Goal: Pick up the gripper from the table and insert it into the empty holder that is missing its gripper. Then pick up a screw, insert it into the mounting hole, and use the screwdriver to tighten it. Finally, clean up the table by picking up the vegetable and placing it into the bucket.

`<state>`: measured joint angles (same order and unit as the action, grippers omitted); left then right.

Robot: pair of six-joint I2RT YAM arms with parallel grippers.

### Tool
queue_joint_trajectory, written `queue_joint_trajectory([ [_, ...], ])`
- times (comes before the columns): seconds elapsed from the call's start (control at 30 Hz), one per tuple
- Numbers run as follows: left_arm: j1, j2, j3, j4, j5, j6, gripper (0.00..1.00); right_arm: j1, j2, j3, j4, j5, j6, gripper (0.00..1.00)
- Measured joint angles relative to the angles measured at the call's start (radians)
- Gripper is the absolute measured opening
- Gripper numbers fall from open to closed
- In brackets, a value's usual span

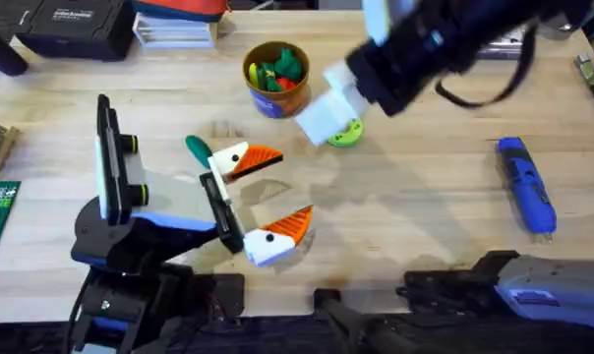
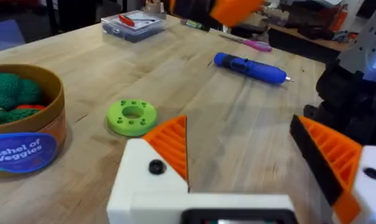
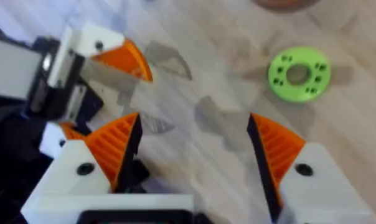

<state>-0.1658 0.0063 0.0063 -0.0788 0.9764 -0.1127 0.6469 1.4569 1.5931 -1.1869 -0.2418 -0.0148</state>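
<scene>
Vegetable (image 1: 198, 148), small and dark green, lies on the table (image 1: 415, 206) just beside the upper white-and-orange finger of the left gripper (image 1: 263, 197), well apart from the bucket (image 1: 276, 79), which stands farther back holding green and red-orange toy produce. The left gripper hangs low over the wood with its fingers spread wide and nothing between them. A bright-green disc (image 1: 347, 132) sits near the bucket, partly under the right gripper (image 3: 194, 152), whose orange-padded fingers are also parted and empty above the table. Off to the right, the blue screwdriver (image 1: 526, 184) lies flat on the planks, well clear of both grippers.
</scene>
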Motion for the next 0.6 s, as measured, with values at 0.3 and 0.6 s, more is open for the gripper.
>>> queue_joint_trajectory([
  [0.3,0.000,0.000,0.000,0.000,0.000,0.000,0.985,-0.113,-0.266,-0.294,0.052,-0.118,-0.014,0.993],
  [0.6,0.000,0.000,0.000,0.000,0.000,0.000,0.993,-0.132,-0.469,-0.339,0.048,-0.155,-0.044,0.993],
])
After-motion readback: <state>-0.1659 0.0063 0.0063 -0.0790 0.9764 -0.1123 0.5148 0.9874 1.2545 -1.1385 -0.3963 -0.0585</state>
